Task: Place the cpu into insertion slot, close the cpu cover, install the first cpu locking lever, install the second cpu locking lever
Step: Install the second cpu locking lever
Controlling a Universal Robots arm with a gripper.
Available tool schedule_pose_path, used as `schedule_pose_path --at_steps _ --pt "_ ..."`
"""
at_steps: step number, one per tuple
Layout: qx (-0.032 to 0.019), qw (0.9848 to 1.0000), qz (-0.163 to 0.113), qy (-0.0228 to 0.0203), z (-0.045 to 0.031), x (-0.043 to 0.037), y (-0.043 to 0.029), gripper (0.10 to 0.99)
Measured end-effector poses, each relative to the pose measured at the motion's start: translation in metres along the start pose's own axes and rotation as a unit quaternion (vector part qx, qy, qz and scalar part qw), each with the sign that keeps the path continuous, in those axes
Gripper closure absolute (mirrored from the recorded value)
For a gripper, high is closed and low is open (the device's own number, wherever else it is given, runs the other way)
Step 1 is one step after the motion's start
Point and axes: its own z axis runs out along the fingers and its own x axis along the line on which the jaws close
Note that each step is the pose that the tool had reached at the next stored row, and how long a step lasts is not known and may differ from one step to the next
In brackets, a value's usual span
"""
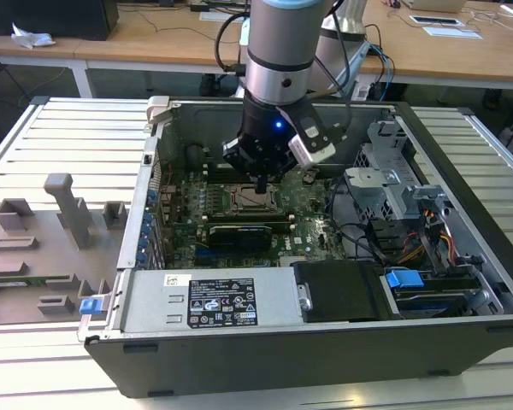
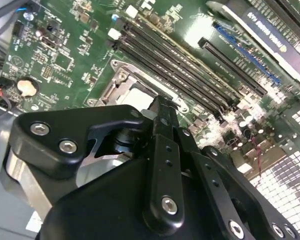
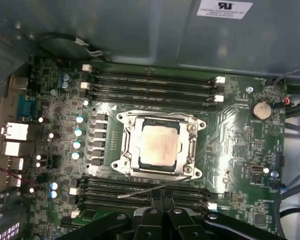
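A: Status? Where's the chip?

B: The flat square silver-grey cpu (image 3: pixel 159 145) sits in the square metal-rimmed insertion slot (image 3: pixel 121 165) on the green circuit board (image 3: pixel 240 130). The thin silver cpu cover (image 3: pixel 192 145) looks down around it.

A: Levers? Tool?

B: One thin wire lever (image 3: pixel 147 190) looks unlatched. The black tool (image 3: pixel 161 200) hovers just beside it, fingers together, apparently empty.

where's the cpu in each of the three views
Exterior view: the cpu lies mid-motherboard inside the open case, just below the gripper.
First wrist view: it sits at picture centre, framed by the cpu cover.
Second wrist view: a pale corner peeks above the gripper.
Shared landmark: the coin battery.
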Motion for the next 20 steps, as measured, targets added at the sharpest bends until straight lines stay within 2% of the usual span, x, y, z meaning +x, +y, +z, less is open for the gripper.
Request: schedule_pose_path --at_steps 1,4,9,12,16,18,20 --pt "-0.0036 1.0 0.0 -0.0003 0.0011 0.0027 -0.0036 0.98" --pt "-0.0087 1.0 0.0 -0.0009 0.0042 0.0073 -0.0088 0.98" --pt "-0.0209 0.9998 0.0 -0.0021 0.0097 0.0168 -0.0096 0.98" --pt "-0.0229 0.9997 0.0 -0.0022 0.0163 0.0222 -0.0096 0.98" --pt "-0.0229 0.9997 0.0 -0.0022 0.0236 0.0269 -0.0097 0.98" --pt "-0.0229 0.9997 0.0 -0.0022 0.0336 0.0332 -0.0098 0.98" --pt "-0.023 0.9997 0.0 -0.0023 0.0382 0.0352 -0.01 0.98"
